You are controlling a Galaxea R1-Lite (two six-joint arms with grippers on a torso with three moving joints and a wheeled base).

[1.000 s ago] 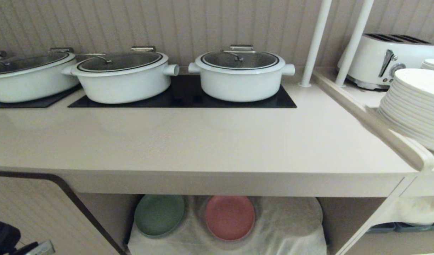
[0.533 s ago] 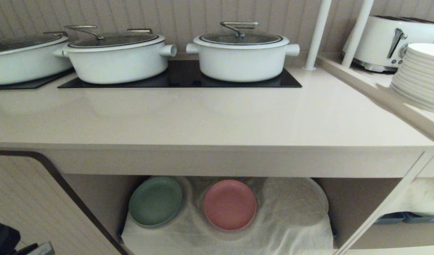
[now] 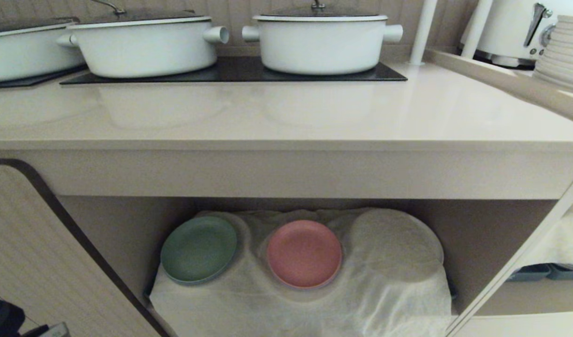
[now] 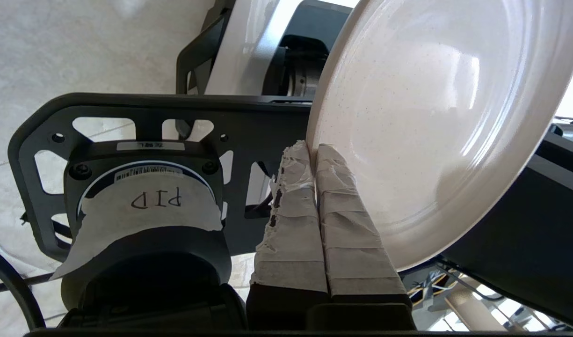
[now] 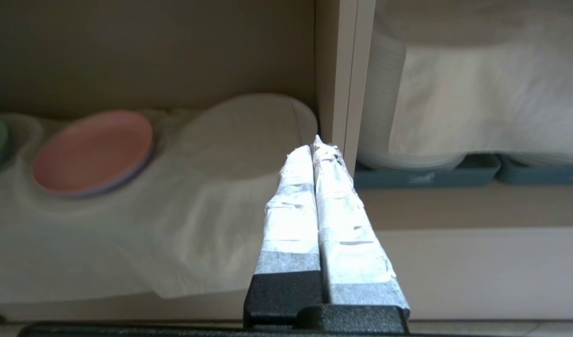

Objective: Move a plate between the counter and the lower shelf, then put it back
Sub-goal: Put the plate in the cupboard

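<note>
My left gripper (image 4: 313, 150) is shut on the rim of the cream plate (image 4: 431, 117), which stands on edge and tilted beside the robot's dark frame, out of the head view. Only a dark part of the left arm (image 3: 5, 320) shows at the head view's lower left corner. The beige counter (image 3: 286, 117) runs across the upper half of that view. Beneath it the lower shelf (image 3: 127, 234) holds a white cloth (image 3: 314, 299). My right gripper (image 5: 314, 145) is shut and empty, pointing at the divider (image 5: 344, 70) at the shelf's right side.
A green plate (image 3: 198, 249) and a pink plate (image 3: 304, 252) lie on the cloth, with a cloth-covered round hump (image 3: 396, 243) to their right. White pots (image 3: 321, 42) stand on the black hob. A toaster and stacked white plates (image 3: 564, 49) sit at the right; grey-blue trays (image 5: 422, 171) fill the neighbouring compartment.
The head camera has sunk: the counter and pots have slid up the picture and more of the lower shelf shows. The plates on the cloth have not moved.
</note>
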